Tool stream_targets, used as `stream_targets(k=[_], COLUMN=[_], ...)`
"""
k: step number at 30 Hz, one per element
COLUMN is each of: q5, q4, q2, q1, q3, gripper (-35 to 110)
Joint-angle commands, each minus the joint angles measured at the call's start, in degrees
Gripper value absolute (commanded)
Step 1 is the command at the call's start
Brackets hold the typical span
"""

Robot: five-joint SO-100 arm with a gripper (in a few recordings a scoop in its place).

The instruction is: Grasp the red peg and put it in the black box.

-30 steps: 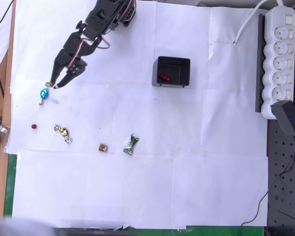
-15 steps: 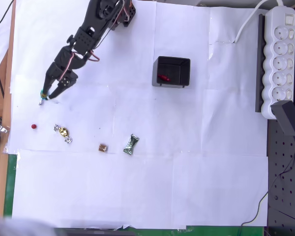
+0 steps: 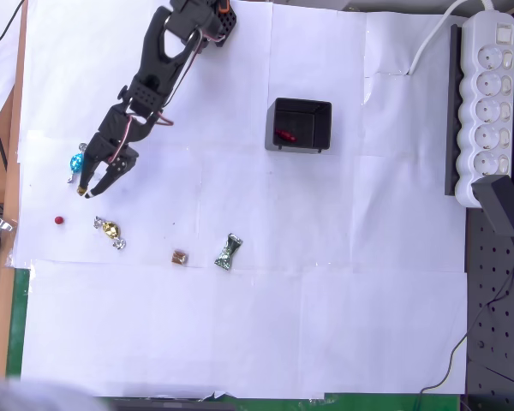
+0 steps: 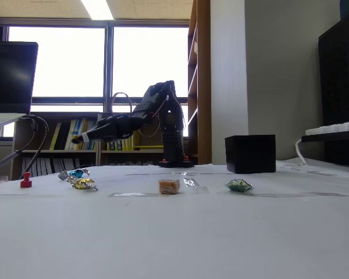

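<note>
Gripper [image 3: 89, 192], jaws seemingly slightly parted and empty, hovers above the bench [image 3: 325, 300] beside the blue candy [image 3: 76, 162], near the red peg [image 3: 59, 220].

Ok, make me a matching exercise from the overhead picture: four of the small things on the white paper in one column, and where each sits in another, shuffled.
Things:
1. red peg
2. blue candy
3. green candy
4. brown cube

Places:
A. just left of the green candy
B. beside the gripper, on its upper left
C. alone near the paper's left edge, below the gripper
D. farthest right of the loose items, below the black box

Pairs: 1-C, 2-B, 3-D, 4-A
</note>
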Motion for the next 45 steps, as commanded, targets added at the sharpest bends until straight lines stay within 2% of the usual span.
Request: stream_targets(k=[1,6,9,13,20,29,45], q5=[-0.2,-1.1,-0.8,0.8,1.1,4.5,3.8], q4=[-4.2,-5.9,-5.6,-4.0,14.9,22.3,21.4], q2=[1.0,3.9,4.7,4.5,-2.1,-3.4,1.6], q1=[0.9,1.6,2.3,2.5,2.9,2.5,2.5], q3=[5.0,5.6,6.9,6.0,6.4,8.3,18.5], gripper=[2,4,12,16,19,21,21])
